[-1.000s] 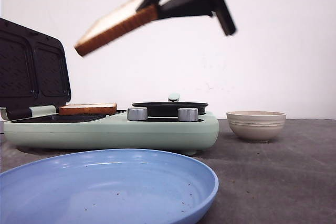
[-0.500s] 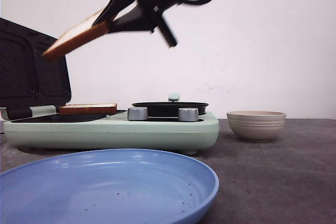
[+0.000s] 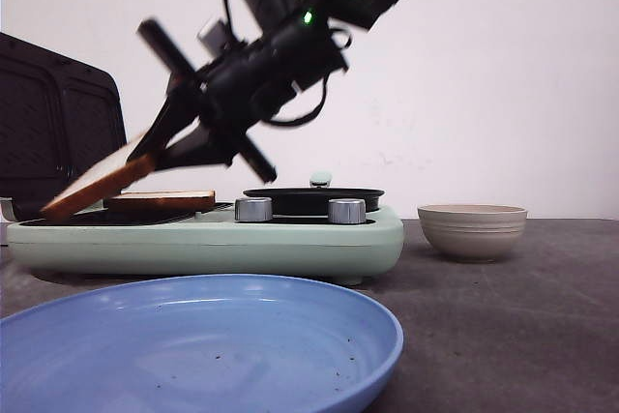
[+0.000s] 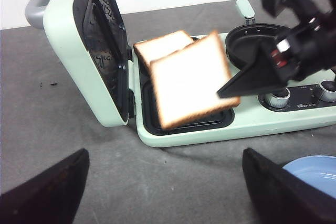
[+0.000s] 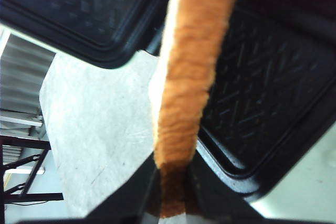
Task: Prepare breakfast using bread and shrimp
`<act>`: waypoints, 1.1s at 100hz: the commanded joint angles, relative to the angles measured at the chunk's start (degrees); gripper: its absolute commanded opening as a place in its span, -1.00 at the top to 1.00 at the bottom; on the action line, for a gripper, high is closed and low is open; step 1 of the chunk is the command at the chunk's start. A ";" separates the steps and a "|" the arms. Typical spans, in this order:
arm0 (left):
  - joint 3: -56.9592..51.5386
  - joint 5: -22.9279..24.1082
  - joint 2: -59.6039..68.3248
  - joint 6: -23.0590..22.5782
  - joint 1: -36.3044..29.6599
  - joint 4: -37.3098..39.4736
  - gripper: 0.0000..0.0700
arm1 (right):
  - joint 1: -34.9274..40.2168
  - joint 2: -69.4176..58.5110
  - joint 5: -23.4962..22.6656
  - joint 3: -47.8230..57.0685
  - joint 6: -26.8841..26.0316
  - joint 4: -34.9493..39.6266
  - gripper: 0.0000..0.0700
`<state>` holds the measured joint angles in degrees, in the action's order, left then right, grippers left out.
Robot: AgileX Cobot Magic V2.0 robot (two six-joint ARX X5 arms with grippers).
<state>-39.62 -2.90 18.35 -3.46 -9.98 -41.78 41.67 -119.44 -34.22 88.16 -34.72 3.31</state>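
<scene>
While over the sandwich maker (image 4: 178,129): right hand (image 3: 160,147) (bread slice (image 4: 191,80) pinched).

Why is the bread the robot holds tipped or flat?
Tipped. The held bread slants down toward the flat slice in the sandwich maker.

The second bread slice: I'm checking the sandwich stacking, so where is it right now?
In the front view the second bread slice hangs tilted at the left, clamped by the right gripper, just above the first slice lying in the green sandwich maker.
</scene>
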 commanded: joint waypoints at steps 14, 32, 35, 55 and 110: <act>-0.48 0.17 0.04 -0.15 0.00 0.68 -0.47 | 1.60 -1.97 2.54 1.55 -2.19 -1.44 1.00; -0.48 0.17 0.04 -0.13 0.00 0.66 -0.47 | 2.19 -1.97 4.59 1.55 -1.86 -1.42 0.92; -0.48 0.17 0.04 -0.13 0.00 0.66 -0.47 | 2.19 -1.97 4.61 1.55 -1.70 -1.22 0.68; -0.48 0.17 0.04 -0.09 0.00 0.66 -0.47 | 2.36 -1.97 7.39 1.55 1.01 2.08 -0.51; -0.48 0.15 0.04 -0.07 0.00 0.63 -0.47 | -1.46 6.05 11.67 1.55 8.09 10.84 -0.51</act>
<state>-39.62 -2.90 18.35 -3.46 -9.98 -41.80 39.90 -114.59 -23.11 88.86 -30.09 12.86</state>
